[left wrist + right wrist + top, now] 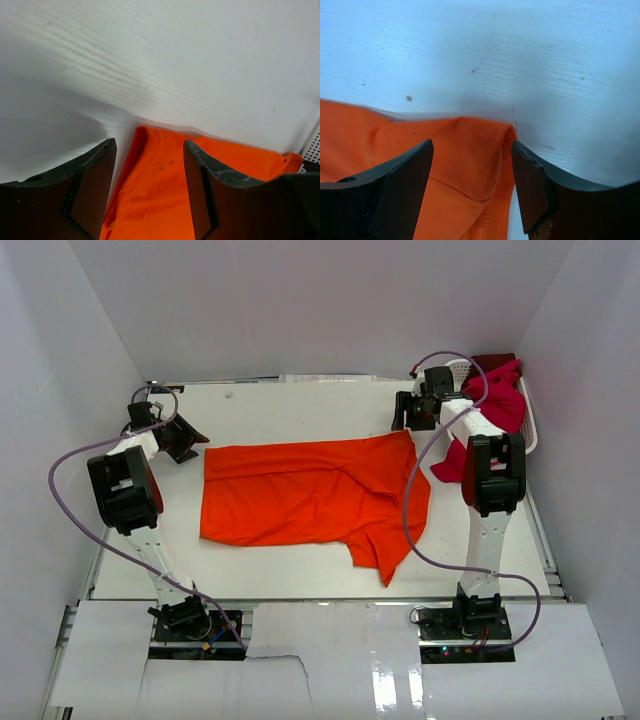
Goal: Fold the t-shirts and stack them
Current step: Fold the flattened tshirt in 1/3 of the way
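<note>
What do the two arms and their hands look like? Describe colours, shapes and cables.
The left arm and right arm have white links with bulky black joint housings. A lilac cable loops loosely along each. The left hand and right hand each have two flat black fingers with scuffed, chipped tips.

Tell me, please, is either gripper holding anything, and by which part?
Nothing held: left gripper and right gripper stand open at far corners of the orange t-shirt.

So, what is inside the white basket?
Crimson cloth fills the basket and spills over its rim, with a darker red piece at the back. How many shirts lie there, and anything under them, is hidden.
</note>
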Available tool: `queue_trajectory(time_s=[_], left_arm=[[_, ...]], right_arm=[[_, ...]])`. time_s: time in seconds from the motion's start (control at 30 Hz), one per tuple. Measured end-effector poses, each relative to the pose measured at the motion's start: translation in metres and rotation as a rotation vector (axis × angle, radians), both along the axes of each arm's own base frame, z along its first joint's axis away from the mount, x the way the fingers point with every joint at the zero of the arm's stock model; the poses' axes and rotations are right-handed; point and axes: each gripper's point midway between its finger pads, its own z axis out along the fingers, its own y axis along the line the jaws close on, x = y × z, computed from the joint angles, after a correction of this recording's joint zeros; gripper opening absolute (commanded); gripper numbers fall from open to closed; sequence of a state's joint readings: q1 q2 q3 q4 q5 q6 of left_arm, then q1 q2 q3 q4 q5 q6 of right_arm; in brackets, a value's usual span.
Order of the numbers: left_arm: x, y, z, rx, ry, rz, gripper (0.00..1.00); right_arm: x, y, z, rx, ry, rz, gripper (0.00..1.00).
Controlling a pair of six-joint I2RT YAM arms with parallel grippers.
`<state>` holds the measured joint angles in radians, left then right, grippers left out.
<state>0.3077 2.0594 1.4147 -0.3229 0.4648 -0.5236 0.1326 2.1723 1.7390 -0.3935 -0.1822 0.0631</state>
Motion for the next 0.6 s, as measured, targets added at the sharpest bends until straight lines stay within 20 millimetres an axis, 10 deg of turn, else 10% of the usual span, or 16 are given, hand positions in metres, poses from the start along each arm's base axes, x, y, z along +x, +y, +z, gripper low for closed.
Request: queue_trajectory(time_s=[0.6], left_arm=[[0.01,-0.017,-0.006,0.005,-0.02,-0.064,0.66]], right_arm=[[-0.004,-0.011,-0.036,-0.026,0.065,-0.015,0.34]])
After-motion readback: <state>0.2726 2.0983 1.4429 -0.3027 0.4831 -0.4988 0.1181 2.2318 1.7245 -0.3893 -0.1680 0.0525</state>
